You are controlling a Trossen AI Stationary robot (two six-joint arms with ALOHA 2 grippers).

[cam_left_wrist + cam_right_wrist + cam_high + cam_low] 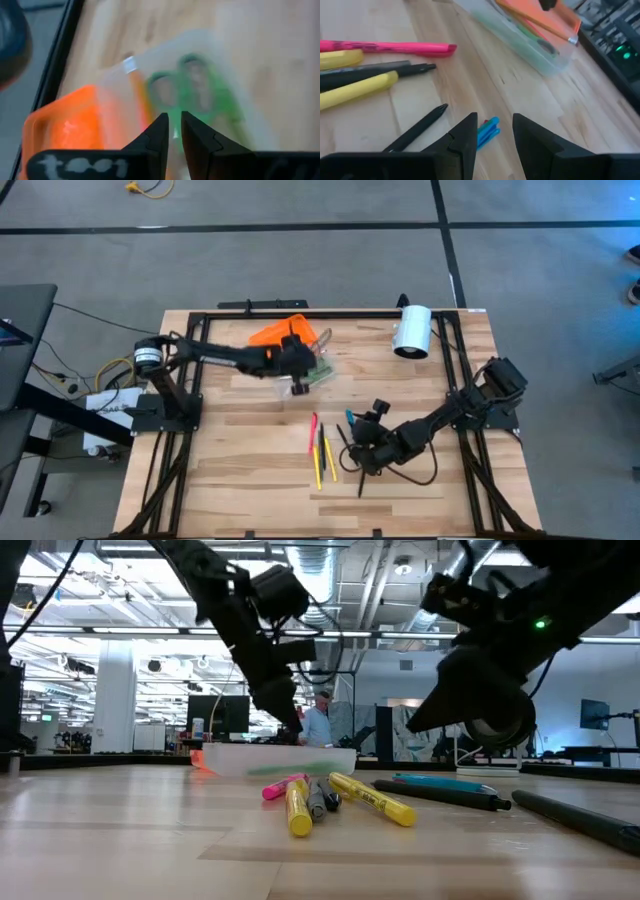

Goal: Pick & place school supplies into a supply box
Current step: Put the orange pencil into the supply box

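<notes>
The supply box stands at the far middle of the table, its orange lid (278, 333) swung open beside the clear base (320, 368). The green-handled scissors (192, 92) lie inside the base. My left gripper (298, 383) hovers just above the base, its fingers (162, 131) all but shut and empty. Pink (385, 47), yellow (355, 90) and black (375, 70) pens lie flat mid-table. My right gripper (360, 452) is open above the table, its fingers standing either side of a blue pen (487, 131) below them.
A white cylinder (411, 332) lies at the far right. A black pen (417, 127) lies next to my right gripper, and another (362, 480) nearer the front edge. Bare wood lies at the near left (230, 470). A person (318, 725) stands in the room behind.
</notes>
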